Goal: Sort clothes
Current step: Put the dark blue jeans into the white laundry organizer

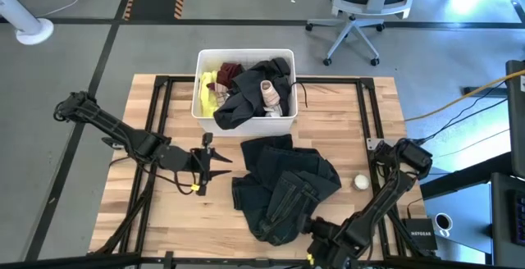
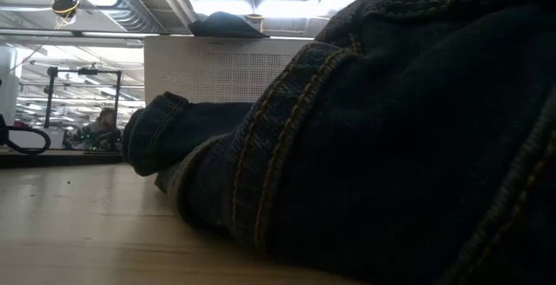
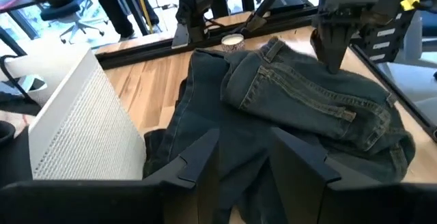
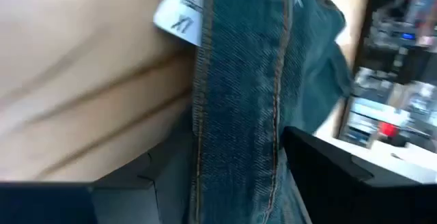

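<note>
- Dark denim jeans (image 1: 283, 189) lie crumpled on the wooden table (image 1: 139, 212), in front of the white bin (image 1: 244, 121), roughly mid-table and toward the near edge.
- Low view: jeans fill most of the frame; thick seams with tan stitching, one cuffed end resting on the tabletop.
- White bin sits at the far side of the table. It holds mixed clothes: a black garment (image 1: 246, 93) draped over the front rim, a neon yellow piece (image 1: 210, 97) at its left side, a maroon piece (image 1: 229, 70) toward the back, a pale striped sock (image 1: 270, 93) on top.
- Left gripper (image 1: 215, 161) hovers over bare table just left of the jeans, apart from the cloth. Left wrist view shows its two dark fingers (image 3: 198, 159) partly spread with nothing between them; jeans lie ahead of them, bin wall beside.
- Right gripper (image 1: 316, 228) is down at the near edge of the jeans. Right wrist view: fingers (image 4: 328, 162) spread wide, with a stitched denim seam running between them; a white size tag (image 4: 179, 16) shows near the seam. Whether the fingers press on the cloth, I cannot tell.
- Small white tub (image 1: 361, 182) rests on the table just right of the jeans, clear of both grippers.
- An office chair (image 1: 365, 6) stands on the floor beyond the table.
</note>
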You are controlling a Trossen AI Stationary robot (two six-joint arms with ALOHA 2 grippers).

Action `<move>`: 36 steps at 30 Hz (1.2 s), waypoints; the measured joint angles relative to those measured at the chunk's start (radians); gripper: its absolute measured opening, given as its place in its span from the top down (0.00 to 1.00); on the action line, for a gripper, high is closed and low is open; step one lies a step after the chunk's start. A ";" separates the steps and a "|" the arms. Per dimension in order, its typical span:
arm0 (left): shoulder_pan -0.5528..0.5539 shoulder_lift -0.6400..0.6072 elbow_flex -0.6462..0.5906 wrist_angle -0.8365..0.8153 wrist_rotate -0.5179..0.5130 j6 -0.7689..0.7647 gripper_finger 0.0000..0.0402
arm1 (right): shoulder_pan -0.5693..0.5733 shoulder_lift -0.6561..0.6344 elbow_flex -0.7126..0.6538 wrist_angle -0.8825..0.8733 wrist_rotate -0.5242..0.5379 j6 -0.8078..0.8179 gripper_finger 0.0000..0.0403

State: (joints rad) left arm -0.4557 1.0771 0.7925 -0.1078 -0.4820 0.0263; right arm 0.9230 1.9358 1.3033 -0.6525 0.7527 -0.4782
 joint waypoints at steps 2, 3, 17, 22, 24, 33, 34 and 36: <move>0.001 0.001 0.000 0.001 0.000 0.000 0.70 | -0.001 0.002 0.000 -0.002 0.028 0.000 0.41; 0.001 0.001 0.000 0.002 0.000 0.000 0.70 | -0.002 0.001 0.000 0.001 0.031 -0.001 0.41; 0.019 0.001 0.000 0.007 0.000 0.000 0.70 | -0.193 0.001 0.000 0.066 0.010 -0.002 0.41; 0.019 0.001 0.000 0.007 0.000 0.000 0.70 | -0.307 0.000 0.000 0.093 -0.071 -0.002 0.41; 0.019 0.001 0.000 0.008 0.000 -0.001 0.70 | -0.352 0.000 0.001 0.093 -0.130 0.003 0.41; 0.019 0.001 0.000 0.040 0.000 0.000 0.70 | -0.514 -0.006 -0.051 0.111 -0.435 0.113 0.41; 0.019 0.001 0.000 0.040 0.000 0.000 0.70 | -0.527 -0.007 -0.065 0.120 -0.460 0.135 0.41; 0.019 0.001 0.000 0.039 0.000 0.000 0.70 | -0.548 -0.008 -0.087 0.142 -0.497 0.181 0.41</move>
State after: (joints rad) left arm -0.4366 1.0782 0.7925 -0.0689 -0.4820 0.0265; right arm 0.3750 1.9278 1.2166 -0.5109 0.2557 -0.2971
